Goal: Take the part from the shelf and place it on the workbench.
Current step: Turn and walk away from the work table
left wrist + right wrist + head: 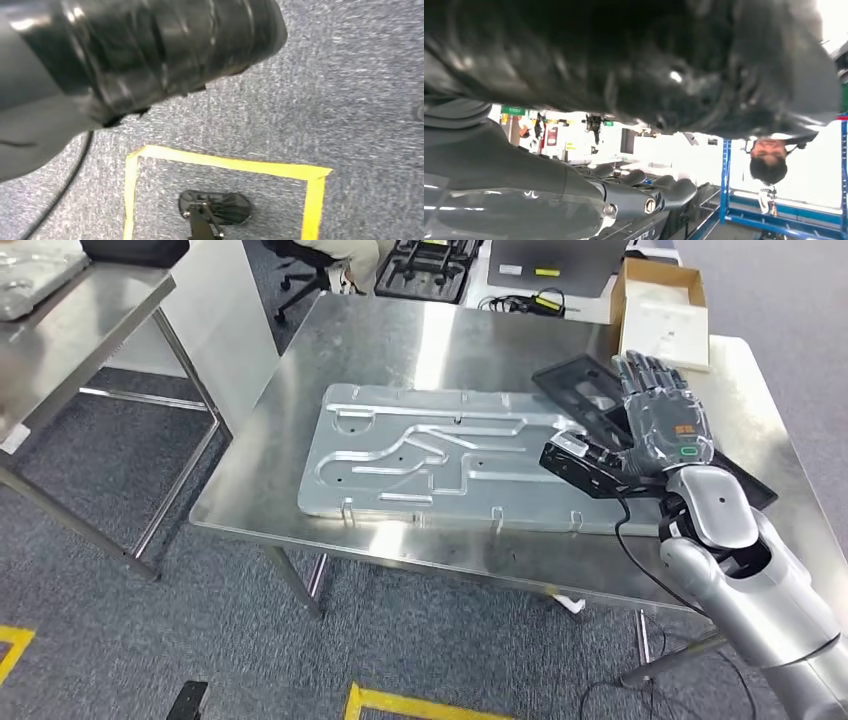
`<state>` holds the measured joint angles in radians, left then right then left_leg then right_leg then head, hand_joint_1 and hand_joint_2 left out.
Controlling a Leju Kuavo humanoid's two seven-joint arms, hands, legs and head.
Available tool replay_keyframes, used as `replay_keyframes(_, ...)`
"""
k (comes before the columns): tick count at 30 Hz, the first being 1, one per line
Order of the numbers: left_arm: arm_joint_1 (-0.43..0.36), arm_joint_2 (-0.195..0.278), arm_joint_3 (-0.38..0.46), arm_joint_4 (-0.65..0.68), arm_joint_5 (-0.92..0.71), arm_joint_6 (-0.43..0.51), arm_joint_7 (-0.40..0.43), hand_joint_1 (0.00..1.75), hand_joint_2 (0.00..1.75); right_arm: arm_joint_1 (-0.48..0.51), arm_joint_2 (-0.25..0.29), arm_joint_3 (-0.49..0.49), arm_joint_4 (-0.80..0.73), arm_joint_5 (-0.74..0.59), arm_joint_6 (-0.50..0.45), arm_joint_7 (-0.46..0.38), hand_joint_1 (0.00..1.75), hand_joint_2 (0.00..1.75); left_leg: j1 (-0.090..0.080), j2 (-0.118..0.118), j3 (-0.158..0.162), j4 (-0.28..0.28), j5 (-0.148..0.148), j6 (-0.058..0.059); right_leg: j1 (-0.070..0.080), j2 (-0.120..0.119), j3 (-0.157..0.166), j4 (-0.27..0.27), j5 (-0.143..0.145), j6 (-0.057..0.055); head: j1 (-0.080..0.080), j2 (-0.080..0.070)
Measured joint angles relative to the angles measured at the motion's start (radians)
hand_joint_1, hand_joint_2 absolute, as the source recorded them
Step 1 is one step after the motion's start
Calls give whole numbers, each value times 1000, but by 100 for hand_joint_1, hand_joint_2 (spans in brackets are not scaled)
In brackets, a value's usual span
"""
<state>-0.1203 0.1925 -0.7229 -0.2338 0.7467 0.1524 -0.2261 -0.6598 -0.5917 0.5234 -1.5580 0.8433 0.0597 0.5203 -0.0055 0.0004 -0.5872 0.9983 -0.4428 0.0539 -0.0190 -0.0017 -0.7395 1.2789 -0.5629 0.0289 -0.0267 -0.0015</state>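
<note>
1. Head view: nearest me, my right hand (662, 420) lies flat over the black part (598, 390) on the steel workbench (400, 340), partly over a large metal plate (440, 455); grip I cannot tell. A cardboard box (662, 310) behind holds white sheets.
2. Left wrist view: yellow floor tape (225, 165) on grey carpet; left fingers' state unclear.
3. Right wrist view: a person (769, 165) by a blue rack (729, 185).

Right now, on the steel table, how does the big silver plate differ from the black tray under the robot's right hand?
The silver plate is shiny metal; the black tray is dark and dull. The plate is much larger. The plate lies partly under the tray, square to the table; the tray sits angled, with the right hand on it. Both are flat and ribbed.
</note>
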Motion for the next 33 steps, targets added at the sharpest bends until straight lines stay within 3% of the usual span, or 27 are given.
replay_keyframes(1, 0, 0, 0, 0, 0, 0, -1, 0, 0, 1, 0, 1, 0, -1, 1, 0, 0, 0, -1, 0, -14, 3, 9, 0, 0, 0, 5, 29, 1, 1, 0, 0)
replay_keyframes(2, 1, 0, 0, 0, 0, 0, -1, 0, 0, 2, 0, 1, 0, -1, 2, 0, 0, 0, -2, 0, -29, 7, 17, -1, 0, 0, 27, 23, 19, 1, 0, 0)
replay_keyframes(4, 1, -1, 0, 0, 1, 0, -1, 0, 0, 1, 0, 2, 0, -1, 2, 0, 0, 0, -2, -1, -56, 19, 30, -7, 1, 0, 114, -81, 59, -4, 0, 0)
replay_keyframes(6, 1, -1, 0, 0, 1, 0, -2, 0, 0, -1, 1, 3, -1, -1, 1, 0, 0, 0, -4, -2, -74, 31, 41, -16, 6, 0, 192, -199, 57, -11, -1, 0)
replay_keyframes(8, 2, -1, 0, 0, 1, 0, -2, 0, 0, -2, 1, 3, -3, -1, 1, -1, 0, 0, -5, -3, -82, 33, 55, -27, 13, 1, 209, -237, 51, -18, -1, 0)
replay_keyframes(10, 4, 0, 0, 0, 1, 0, -2, 0, 0, -3, 2, 4, -3, -1, 1, -1, 0, 0, -3, -6, -89, 34, 60, -38, 10, -1, 196, -242, 68, -29, 0, 0)
replay_keyframes(11, 5, 0, 0, 0, 0, 0, -3, 0, 0, -2, 2, 4, -4, -1, 1, -1, 0, 0, -2, -7, -99, 49, 40, -44, 7, -2, 187, -245, 80, -36, -1, 0)
replay_keyframes(12, 6, 0, 0, 0, -1, 1, -3, 0, 0, -2, 2, 5, -5, -1, 1, -1, 0, 0, 0, -7, -113, 82, 2, -50, 4, -4, 176, -248, 92, -42, -1, 0)
replay_keyframes(14, 7, 0, 0, 0, -3, 1, -3, 0, 0, -2, 3, 6, -6, -1, 1, -1, 0, 0, 5, -6, -146, 195, -98, -62, 3, -5, 149, -248, 115, -49, -4, 0)
replay_keyframes(15, 6, 0, 0, 0, -4, 1, -3, 0, 0, -1, 4, 6, -6, -1, 1, -1, 0, 0, 8, -6, -156, 254, -130, -66, 3, -5, 133, -248, 127, -50, -4, 0)
replay_keyframes(16, 7, 0, 0, 0, -6, 1, -3, 0, 0, 1, 4, 6, -6, -1, 1, -1, 0, 0, 9, -6, -156, 294, -139, -68, 3, -5, 118, -247, 138, -49, -3, 0)
replay_keyframes(17, 7, -1, 0, 0, -7, 1, -3, 0, 0, 2, 4, 6, -6, -1, 1, -1, 0, 0, 11, -6, -143, 305, -127, -69, 3, -5, 102, -246, 149, -48, -4, 0)
replay_keyframes(18, 6, -1, 0, 0, -8, 1, -3, 0, 0, 4, 4, 7, -6, -1, 1, -1, 0, 0, 11, -6, -112, 283, -100, -70, 2, -5, 88, -245, 159, -45, -4, 0)
replay_keyframes(19, 6, -1, 0, 0, -9, 1, -3, 0, 0, 5, 4, 8, -7, -1, 1, -1, 0, 0, 12, -6, -66, 232, -74, -69, 1, -5, 76, -244, 169, -42, -4, 0)
replay_keyframes(20, 4, 0, 0, 0, -9, 2, -3, 0, 0, 6, 4, 8, -8, -1, 1, -1, 0, 0, 11, -7, -10, 159, -67, -67, 1, -5, 65, -243, 178, -37, -4, 0)
replay_keyframes(22, 2, 0, 0, 0, -10, 2, -4, 0, 0, 5, 4, 9, -10, -1, 1, -1, 0, 0, 7, -9, 71, 40, -78, -57, 2, -5, 57, -243, 195, -26, -3, 0)
replay_keyframes(23, 1, 0, 0, 0, -10, 2, -4, 0, 0, 4, 4, 9, -12, -1, 1, -1, 0, 0, 4, -9, 86, 12, -87, -51, 2, -5, 57, -247, 204, -20, -4, 0)
replay_keyframes(25, 2, 0, 0, 0, -10, 3, -4, 0, 0, 5, 4, 10, -12, -1, 1, -1, 0, 0, 4, -7, 78, 3, -73, -36, 1, -5, 58, -254, 218, -9, -5, 0)
replay_keyframes(26, 2, 0, 0, 0, -10, 3, -4, 0, 0, 5, 4, 10, -12, -1, 1, -1, 0, 0, 5, -5, 72, 1, -63, -28, 1, -4, 52, -247, 206, -4, -5, 0)
replay_keyframes(27, 2, 0, 0, 0, -10, 3, -4, 0, 0, 5, 4, 10, -12, -1, 0, -1, 0, 0, 7, -2, 64, -2, -50, -20, 0, -3, 41, -224, 175, -1, -3, 0)
replay_keyframes(30, 1, 0, 0, 0, -10, 2, -4, 0, 0, 8, 4, 10, -13, -15, -9, 8, 0, 0, 4, 3, 25, -2, -15, -4, 0, -1, -7, -55, 31, 1, -1, 0)
replay_keyframes(31, 1, -1, 0, 0, -10, 2, -4, 0, 0, 10, 4, 10, -13, -37, -18, 15, 0, 0, 2, 3, 9, -1, -5, -3, 0, -1, -15, 1, 12, 2, -1, 0)
replay_keyframes(32, 1, -1, 0, 0, -9, 3, -4, 0, 0, 14, 5, 10, -13, -74, -31, 22, 0, 0, 0, 4, -6, 1, 6, -3, 0, -1, -9, 33, 16, 2, -1, 0)
replay_keyframes(33, 2, -1, 0, 0, -8, 3, -4, 0, 0, 17, 6, 10, -13, -124, -46, 29, 0, 0, -1, 4, -21, 4, 15, -4, 0, -1, 13, 32, 37, 0, -1, 0)
